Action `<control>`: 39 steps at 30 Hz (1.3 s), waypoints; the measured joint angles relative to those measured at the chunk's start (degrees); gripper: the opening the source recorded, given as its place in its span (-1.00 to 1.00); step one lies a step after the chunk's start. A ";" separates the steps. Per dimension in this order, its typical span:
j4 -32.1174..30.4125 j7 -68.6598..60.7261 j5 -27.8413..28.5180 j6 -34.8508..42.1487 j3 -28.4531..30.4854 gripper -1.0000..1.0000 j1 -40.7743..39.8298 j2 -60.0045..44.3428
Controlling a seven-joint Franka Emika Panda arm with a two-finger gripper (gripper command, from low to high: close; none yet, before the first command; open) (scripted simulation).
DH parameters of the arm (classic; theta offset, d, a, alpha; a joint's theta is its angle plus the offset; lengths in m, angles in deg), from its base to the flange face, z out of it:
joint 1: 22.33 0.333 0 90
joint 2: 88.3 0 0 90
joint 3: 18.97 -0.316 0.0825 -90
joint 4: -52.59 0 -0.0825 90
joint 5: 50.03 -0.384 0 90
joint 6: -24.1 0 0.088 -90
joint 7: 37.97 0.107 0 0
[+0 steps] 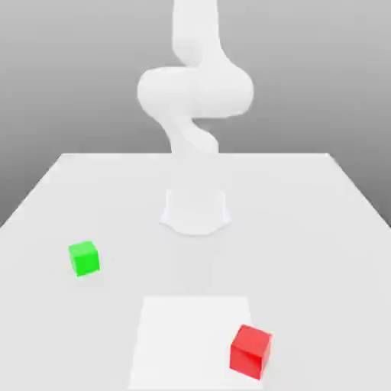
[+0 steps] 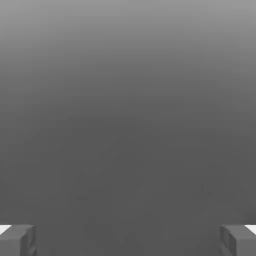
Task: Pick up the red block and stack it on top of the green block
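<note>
The red block (image 1: 250, 351) sits on the white table near its front edge, toward the exterior view's right. The green block (image 1: 84, 258) rests on the table toward the exterior view's left, farther back than the red one and well apart from it. The white arm (image 1: 195, 92) rises from its round base (image 1: 195, 211) at the middle of the table. In the hand view my gripper (image 2: 128, 241) is open, its two grey fingertips (image 2: 17, 240) standing far apart with nothing between them, and only a plain grey backdrop beyond.
The white table (image 1: 305, 229) narrows toward the back, its far edge lying just behind the arm's base. A brighter white square patch (image 1: 183, 344) lies at the front middle, its right corner under the red block.
</note>
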 joint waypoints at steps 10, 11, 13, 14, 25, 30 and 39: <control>-4.88 17.04 4.83 -8.41 -8.18 0.00 -4.71 -21.22; -5.36 18.74 5.34 -9.24 -8.77 0.00 -4.98 -23.31; -6.32 22.08 6.28 -10.89 -9.85 0.00 -5.41 -27.49; -6.79 23.68 6.66 -11.71 -10.30 0.00 -5.54 -29.58; -11.60 37.29 6.50 -21.84 -11.86 0.00 -3.22 -51.56; -10.30 41.34 11.19 -29.45 -7.49 -1.00 0.28 -61.21; -10.83 39.97 9.28 -27.00 -9.02 -1.00 -0.84 -58.05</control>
